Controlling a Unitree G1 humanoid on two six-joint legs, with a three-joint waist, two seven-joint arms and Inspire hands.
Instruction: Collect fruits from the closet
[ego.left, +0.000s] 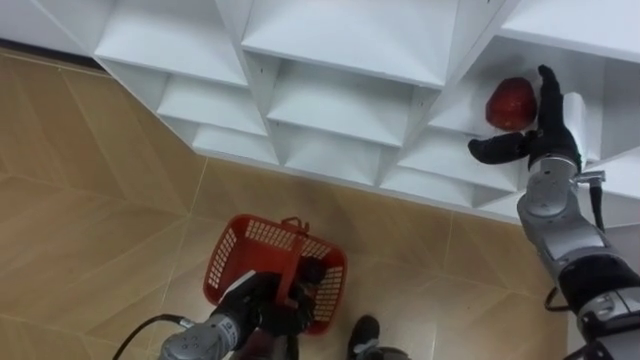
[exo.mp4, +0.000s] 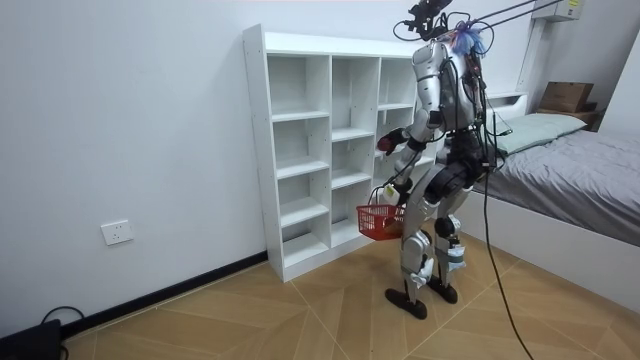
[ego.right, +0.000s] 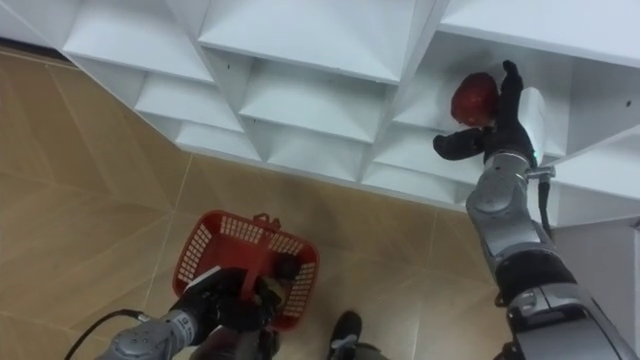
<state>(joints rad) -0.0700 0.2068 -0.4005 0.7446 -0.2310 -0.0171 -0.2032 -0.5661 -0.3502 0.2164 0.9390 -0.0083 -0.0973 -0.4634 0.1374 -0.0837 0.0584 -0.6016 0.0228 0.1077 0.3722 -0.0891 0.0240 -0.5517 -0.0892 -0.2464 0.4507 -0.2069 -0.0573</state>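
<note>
Your right hand (ego.left: 548, 138) is up at the white shelf unit (ego.left: 330, 45), in the compartment where the red fruit (ego.left: 510, 103) sits on its shelf. The fingers (ego.left: 547, 92) stand straight along the fruit's right side, touching or just beside it. The thumb reaches out beneath it, and nothing is closed round it yet. Your left hand (ego.left: 262, 308) hangs low with its fingers curled round the handle of the red basket (ego.left: 232, 245), above the wooden floor (ego.left: 90, 200). Judge the fruit as rounded, smooth and stiff. It looks light enough for one hand, but it is apt to roll or slip away if you only nudge it. Take it across its widest part, with the fingers on one flank and the thumb opposite. Close firmly before you lift it clear of the shelf's edge toward the basket.
</note>
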